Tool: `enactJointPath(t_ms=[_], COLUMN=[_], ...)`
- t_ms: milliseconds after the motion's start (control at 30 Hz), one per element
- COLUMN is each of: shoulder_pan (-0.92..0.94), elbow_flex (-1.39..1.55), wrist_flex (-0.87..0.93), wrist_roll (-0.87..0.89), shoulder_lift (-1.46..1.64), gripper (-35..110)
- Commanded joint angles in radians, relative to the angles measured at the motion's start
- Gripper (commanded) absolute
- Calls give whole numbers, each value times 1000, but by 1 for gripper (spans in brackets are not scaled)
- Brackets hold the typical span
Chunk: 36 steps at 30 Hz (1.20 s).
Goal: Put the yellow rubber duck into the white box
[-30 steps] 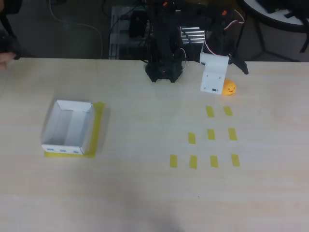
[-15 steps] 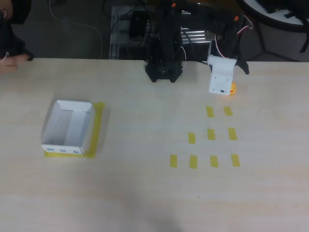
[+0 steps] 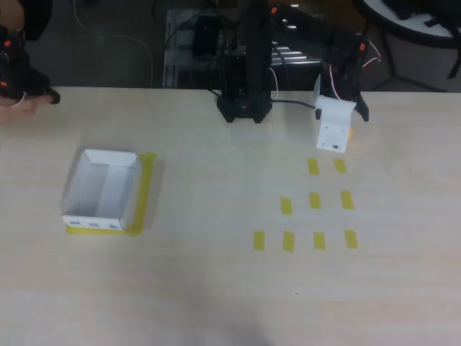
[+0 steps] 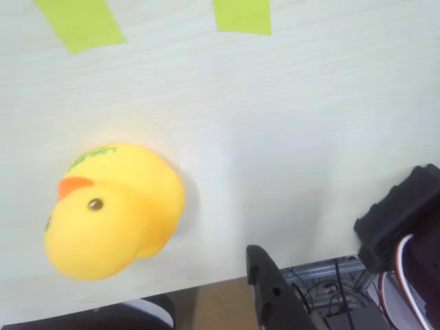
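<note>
The yellow rubber duck (image 4: pixel 113 210) lies on the pale wooden table, beak to the left in the wrist view. From overhead just an orange sliver of the duck (image 3: pixel 349 132) peeks out beside the white wrist block. My gripper (image 3: pixel 335 135) hangs right over it at the table's far right. One black finger (image 4: pixel 271 289) shows to the right of the duck without touching it, and nothing is held; the gripper looks open. The white box (image 3: pixel 75 191), open-topped with blue marks on its near side, stands far to the left on yellow tape.
Several yellow tape strips (image 3: pixel 315 200) lie in rows in front of the duck. The arm's black base (image 3: pixel 245 104) sits at the table's far edge. A person's hand (image 3: pixel 18 101) rests at the far left edge. The table's back edge runs just behind the duck.
My gripper has swung right and forward over the duck, which was plainly visible beside the wrist block a second ago and is almost covered from above. The box has not moved.
</note>
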Motion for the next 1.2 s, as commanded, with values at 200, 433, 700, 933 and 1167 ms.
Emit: enactJointPath(t_ms=[200, 433, 700, 933, 1167], shoulder_pan=[-37, -41, -20, 11, 32], elbow_flex=[44, 55, 49, 43, -15], wrist_flex=[-54, -84, -118, -144, -152], wrist_roll=[6, 12, 12, 8, 44], shoulder_lift=[-8, -38, -84, -110, -132], gripper=[53, 52, 50, 36, 5])
